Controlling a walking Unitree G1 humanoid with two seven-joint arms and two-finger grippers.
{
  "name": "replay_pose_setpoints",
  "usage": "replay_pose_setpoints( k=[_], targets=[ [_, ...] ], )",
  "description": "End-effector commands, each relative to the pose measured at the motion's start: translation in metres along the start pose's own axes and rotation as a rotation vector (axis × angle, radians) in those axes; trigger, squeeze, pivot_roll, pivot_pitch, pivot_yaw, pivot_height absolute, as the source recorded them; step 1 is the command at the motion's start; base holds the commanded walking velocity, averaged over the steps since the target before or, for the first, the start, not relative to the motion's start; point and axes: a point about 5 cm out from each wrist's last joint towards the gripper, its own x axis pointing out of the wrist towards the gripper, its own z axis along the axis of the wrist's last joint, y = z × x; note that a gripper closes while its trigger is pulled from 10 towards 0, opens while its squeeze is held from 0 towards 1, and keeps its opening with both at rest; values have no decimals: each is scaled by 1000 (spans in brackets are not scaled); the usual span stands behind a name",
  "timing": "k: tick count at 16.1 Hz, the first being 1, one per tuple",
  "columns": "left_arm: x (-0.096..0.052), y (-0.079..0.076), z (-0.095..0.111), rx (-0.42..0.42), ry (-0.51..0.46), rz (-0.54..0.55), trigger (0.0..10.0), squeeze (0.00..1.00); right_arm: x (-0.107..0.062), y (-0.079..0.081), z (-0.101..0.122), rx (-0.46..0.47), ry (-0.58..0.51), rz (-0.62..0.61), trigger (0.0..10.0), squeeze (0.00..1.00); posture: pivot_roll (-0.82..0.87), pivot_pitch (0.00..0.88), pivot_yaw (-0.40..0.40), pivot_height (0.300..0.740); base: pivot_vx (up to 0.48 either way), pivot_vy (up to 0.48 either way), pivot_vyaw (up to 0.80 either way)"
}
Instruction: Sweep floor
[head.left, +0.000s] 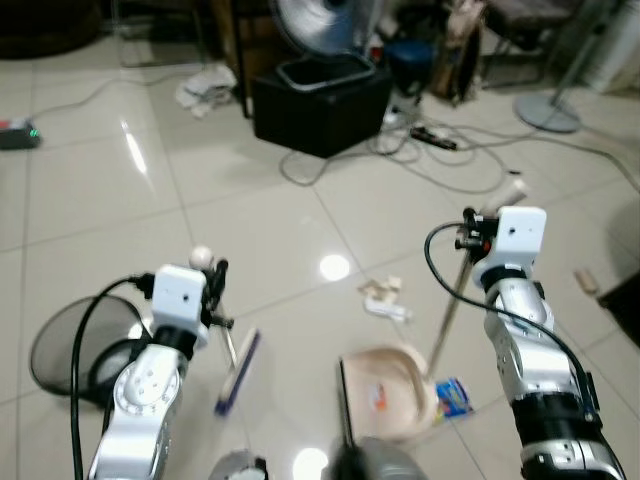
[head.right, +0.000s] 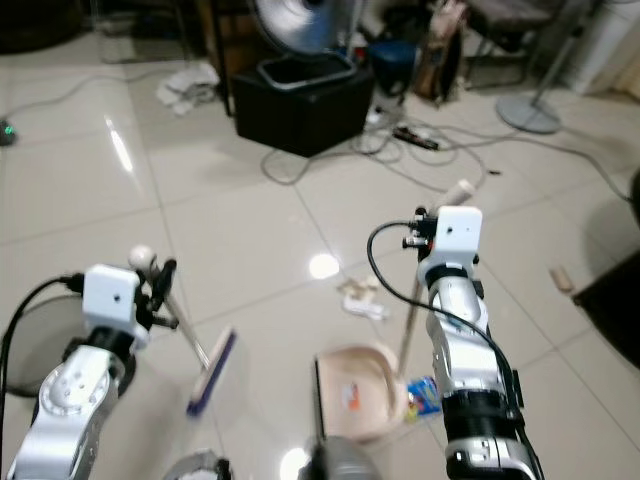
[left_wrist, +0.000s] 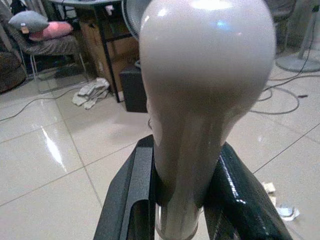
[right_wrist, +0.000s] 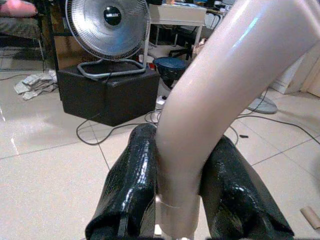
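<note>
Glossy pale tiled floor (head.left: 250, 215), glare spots gleaming.
Black box (head.left: 318, 100) at the back under a fan (right_wrist: 107, 22), cables (head.left: 440, 165) trailing across tiles.

The pale tiled floor (head.left: 90, 200) is glossy and throws back lamp glare. A smooth, shiny cream plastic broom handle (left_wrist: 200, 100) sits between glossy black fingers (left_wrist: 131, 200). The beige plastic dustpan (head.left: 385, 395) looks matt. Crumpled white paper scraps (head.left: 385, 298) lie rough-edged.
</note>
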Motion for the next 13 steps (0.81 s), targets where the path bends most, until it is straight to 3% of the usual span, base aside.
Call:
replay_pose_setpoints(
  k=[1, 2, 4, 7, 13],
  targets=[
    [2, 2, 4, -6, -18, 13, 10000, 0, 3, -8, 17, 10, -65, -27, 10000, 0, 37, 137, -27, 740, 0, -390, 0],
    [5, 5, 5, -48, -21, 47, 10000, 0, 3, -11, 22, 17, -88, -25, 10000, 0, 29, 133, -21, 740, 0, -394, 0],
    [7, 5, 2, -55, -11, 52, 10000, 0, 5, -7, 27, 84, -110, 11, 10000, 0, 25, 131, -16, 740, 0, -390, 0],
    [9, 4, 2, -50, -13, 59, 10000, 0, 7, 1, 36, 36, -145, 81, 10000, 0, 22, 129, -13, 740, 0, -393, 0],
    [16, 8, 7, -26, -34, 71, 10000, 0, 4, 0, 29, 47, -132, 88, 10000, 0, 21, 127, -4, 740, 0, -393, 800]
  ],
)
